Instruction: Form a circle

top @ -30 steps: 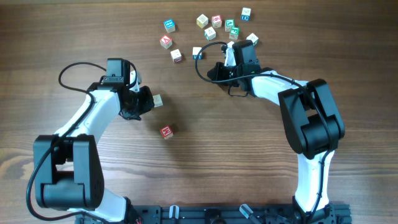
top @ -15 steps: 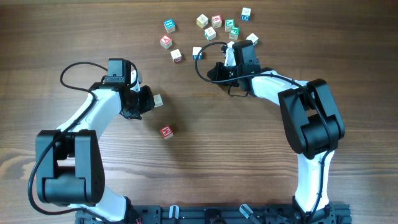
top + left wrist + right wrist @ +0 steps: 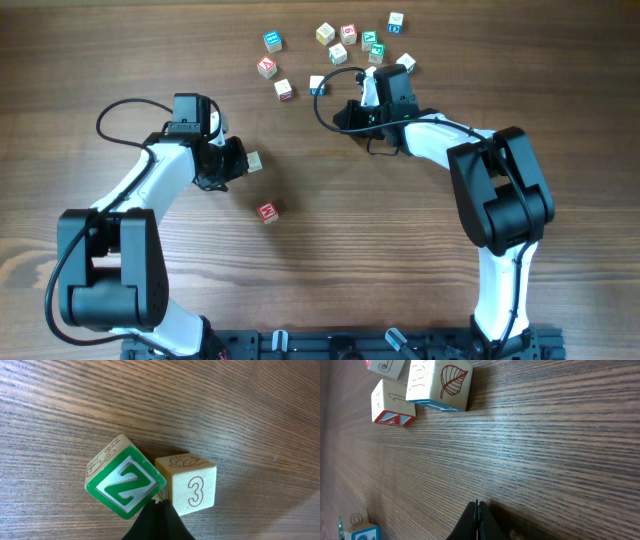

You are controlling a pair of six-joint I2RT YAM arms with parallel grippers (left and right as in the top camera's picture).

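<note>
We see the left gripper [image 3: 159, 506] clenched, its two dark fingertips pressed together with nothing between them. The tips sit right at the seam where two alphabet blocks meet. One is the green Z block [image 3: 125, 484], turned corner-on to the wrist camera. The other is the pale 3 block [image 3: 192, 489], whose numbered side faces us squarely. The two blocks touch along one edge, and the tips come up to that joint from below in the wrist view (whether they actually press on either block, we cannot tell). From overhead only the pale block shows, just right of this gripper and left of the table's middle; the green one is hidden under the wrist.

The right gripper [image 3: 476, 506] is likewise shut tight and empty, low over the bare wooden table [image 3: 545, 460] with its shadow beneath. Ahead of it, well apart, lie the leaf block [image 3: 440, 382] with a blue side and, just beside that, a block with a red A [image 3: 392, 410].

The remaining blocks lie in a loose scatter [image 3: 338, 52] rather than a ring, toward the table's far edge beyond the right gripper. A single red block [image 3: 267, 211] lies alone near the centre, apart from the left gripper's pair.
</note>
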